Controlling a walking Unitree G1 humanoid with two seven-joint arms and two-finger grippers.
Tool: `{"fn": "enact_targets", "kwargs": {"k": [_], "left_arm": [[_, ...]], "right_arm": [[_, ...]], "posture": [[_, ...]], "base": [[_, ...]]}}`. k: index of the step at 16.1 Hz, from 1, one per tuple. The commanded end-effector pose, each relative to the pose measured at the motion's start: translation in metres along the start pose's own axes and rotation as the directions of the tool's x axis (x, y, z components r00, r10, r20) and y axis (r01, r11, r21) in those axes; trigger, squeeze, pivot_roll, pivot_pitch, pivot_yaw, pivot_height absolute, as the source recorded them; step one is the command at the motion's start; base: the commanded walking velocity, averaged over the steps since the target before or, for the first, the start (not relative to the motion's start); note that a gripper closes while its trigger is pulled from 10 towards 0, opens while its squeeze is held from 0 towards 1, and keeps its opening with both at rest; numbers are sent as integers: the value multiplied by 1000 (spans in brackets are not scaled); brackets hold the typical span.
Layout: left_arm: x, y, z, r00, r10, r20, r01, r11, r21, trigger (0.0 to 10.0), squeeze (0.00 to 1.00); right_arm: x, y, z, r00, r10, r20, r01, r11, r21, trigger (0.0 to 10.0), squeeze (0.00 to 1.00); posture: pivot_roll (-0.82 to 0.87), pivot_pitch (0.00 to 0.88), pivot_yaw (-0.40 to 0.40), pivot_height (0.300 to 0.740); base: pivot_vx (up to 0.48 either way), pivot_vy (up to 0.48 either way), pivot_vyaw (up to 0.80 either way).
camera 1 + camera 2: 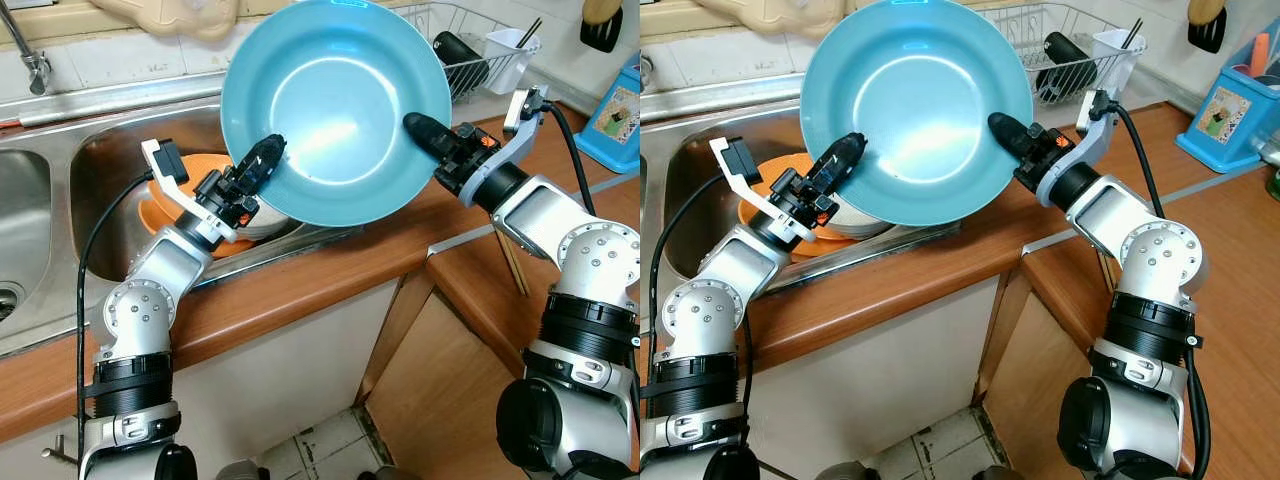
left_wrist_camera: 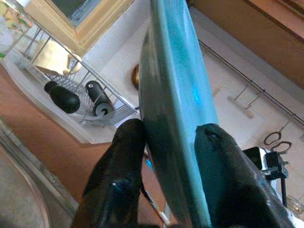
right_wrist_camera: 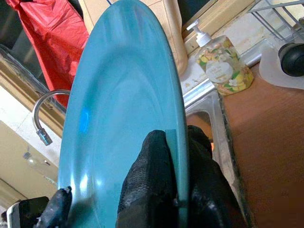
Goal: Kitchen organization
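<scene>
Plate: blue plate [image 1: 335, 105] held up between both grippers, above the sink [image 1: 120, 150].
Left gripper [image 1: 262, 160]: pinching the plate's near-left rim.
Right gripper [image 1: 425, 130]: clamped on the opposite rim.
Rack: dish rack [image 1: 470, 55] just beyond the right gripper.
Advice: move both arms together, plate kept steady, toward the rack.

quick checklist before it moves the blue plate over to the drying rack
1. Left gripper on the blue plate: ok, its fingers sit either side of the rim in the left wrist view.
2. Right gripper on the opposite rim: ok, pinched shut on the edge in the right wrist view.
3. Plate lifted off the orange bowl in the sink: ok, held above it, tilted toward the camera.
4. Free slot in the dish rack: cannot tell, black bottles and a white utensil holder sit in it.
5. Plate dry or dripping: cannot tell.
</scene>
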State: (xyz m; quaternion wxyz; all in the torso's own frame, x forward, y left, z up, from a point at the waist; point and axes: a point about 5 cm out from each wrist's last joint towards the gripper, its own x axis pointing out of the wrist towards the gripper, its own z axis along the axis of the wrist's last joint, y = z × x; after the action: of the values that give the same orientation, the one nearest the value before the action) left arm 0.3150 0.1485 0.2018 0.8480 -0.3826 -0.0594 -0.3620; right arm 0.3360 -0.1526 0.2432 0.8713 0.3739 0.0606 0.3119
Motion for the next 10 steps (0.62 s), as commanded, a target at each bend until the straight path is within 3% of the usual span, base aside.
{"fn": "enact_targets", "kwargs": {"k": [1, 4, 5, 6, 9, 10], "left_arm": [[6, -7, -2, 999, -42, -15, 42, 999, 1, 0, 0], [6, -6, -3, 999, -32, -18, 32, 999, 5, 0, 0], [6, -6, -2, 999, -29, -16, 29, 1000, 5, 0, 0], [7, -5, -1, 1000, -24, -13, 25, 1000, 7, 0, 0], [7, -5, 1, 1000, -22, -4, 22, 1000, 8, 0, 0], [8, -5, 3, 1000, -21, 9, 21, 1000, 6, 0, 0]], "right_arm": [[0, 2, -2, 1000, -4, -5, 4, 1000, -4, 0, 0], [0, 2, -2, 1000, -6, -5, 6, 1000, -8, 0, 0], [0, 2, -2, 1000, -8, -5, 8, 1000, -12, 1725, 0], [0, 1, -1, 1000, -23, -4, 23, 999, -34, 10000, 0], [1, -2, -1, 998, -59, 5, 60, 994, -88, 10000, 0], [1, -2, -1, 999, -52, 11, 52, 995, -82, 10000, 1000]], "posture": [[-151, 0, 23, 740], [-151, 0, 23, 740], [-151, 0, 22, 740], [-151, 0, 22, 740], [-151, 0, 21, 740], [-151, 0, 21, 740]], "base": [[0, 0, 0], [0, 0, 0], [0, 0, 0], [0, 0, 0], [0, 0, 0], [0, 0, 0]]}}
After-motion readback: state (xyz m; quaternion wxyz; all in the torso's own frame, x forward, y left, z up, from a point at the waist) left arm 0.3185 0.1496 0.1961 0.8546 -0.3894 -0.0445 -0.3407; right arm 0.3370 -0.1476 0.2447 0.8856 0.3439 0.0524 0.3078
